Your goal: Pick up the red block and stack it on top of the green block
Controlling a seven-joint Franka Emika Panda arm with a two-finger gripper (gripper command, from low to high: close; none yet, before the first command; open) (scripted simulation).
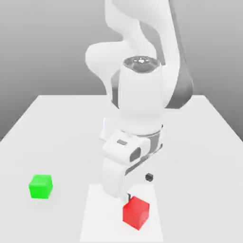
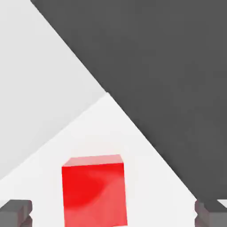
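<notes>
End effector [image 2: 113, 215] open wide, just above red block [image 1: 136, 212] | step: going for grab | next: probably lower, squeeze | green block [image 1: 40, 186] well apart from red block

No text, label, brand, number or sign can be read on anything here.

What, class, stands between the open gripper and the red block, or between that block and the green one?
Nothing visible. The gripper is open with the red block below its fingertips. In the exterior view, bare table separates the red block from the green block at its left.
</notes>
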